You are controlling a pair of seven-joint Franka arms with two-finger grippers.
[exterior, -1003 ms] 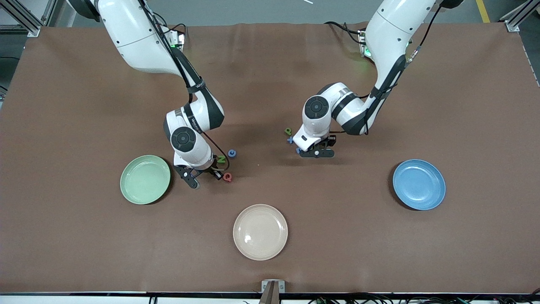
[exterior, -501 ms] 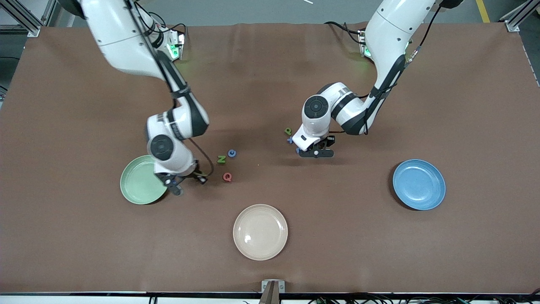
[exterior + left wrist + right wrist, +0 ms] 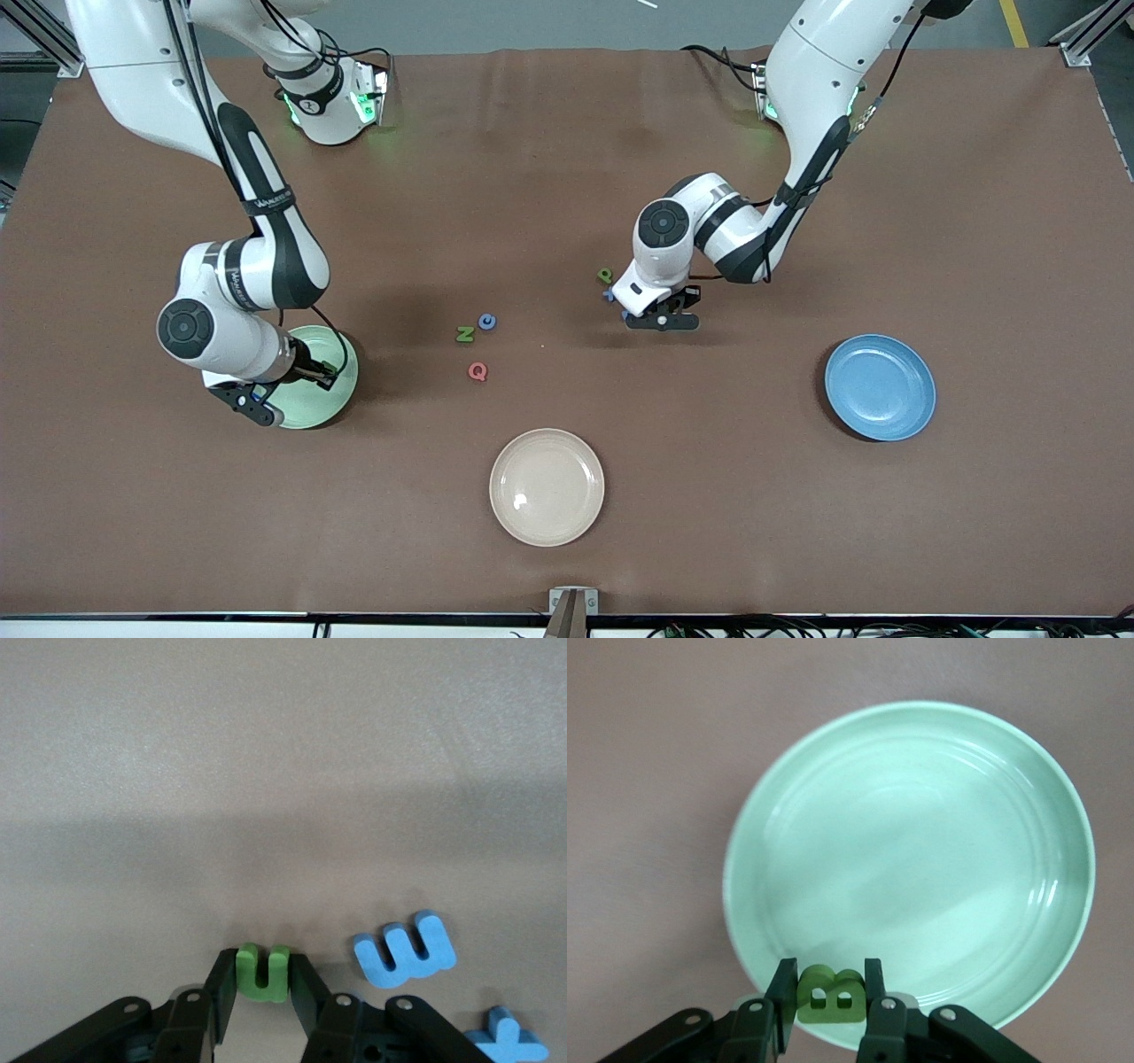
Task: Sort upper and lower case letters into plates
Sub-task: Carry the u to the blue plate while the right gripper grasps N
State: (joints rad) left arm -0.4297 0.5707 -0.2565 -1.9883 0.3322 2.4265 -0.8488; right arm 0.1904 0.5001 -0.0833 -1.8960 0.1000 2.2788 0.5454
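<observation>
A: Entry, sorting step. The right tool [image 3: 825,1005] is clamped on a small dark-green foam letter B [image 3: 829,996], held up in the air over the well of the pale mint-green round glossy plate [image 3: 341,390] that lies toward the right arm's end of the brown worktop [image 3: 797,532]. How should the drop be done well?

B: The B is judged to hang over the well, not over the rim. The tool should be carried further in over the plate's middle and lowered before the jaws are parted, so that the light piece is not bounced off the sloped edge.

A: And the left tool [image 3: 263,1010]?

B: It is set low at the worktop, closed on a small green foam letter n [image 3: 262,972]. Just beside it lie a blue foam letter m [image 3: 406,947] and a further blue foam piece [image 3: 505,1036], cut off by the view's edge. A straight lift is advised, so the neighbours are not dragged. The sky-blue round plate [image 3: 880,386] lies well apart, toward the left arm's end.

A: Pieces left loose?

B: A green N [image 3: 464,334], a blue round letter [image 3: 486,321] and a pink-red Q [image 3: 477,371] lie between the two arms; a green p [image 3: 605,276] lies near the left tool.
</observation>
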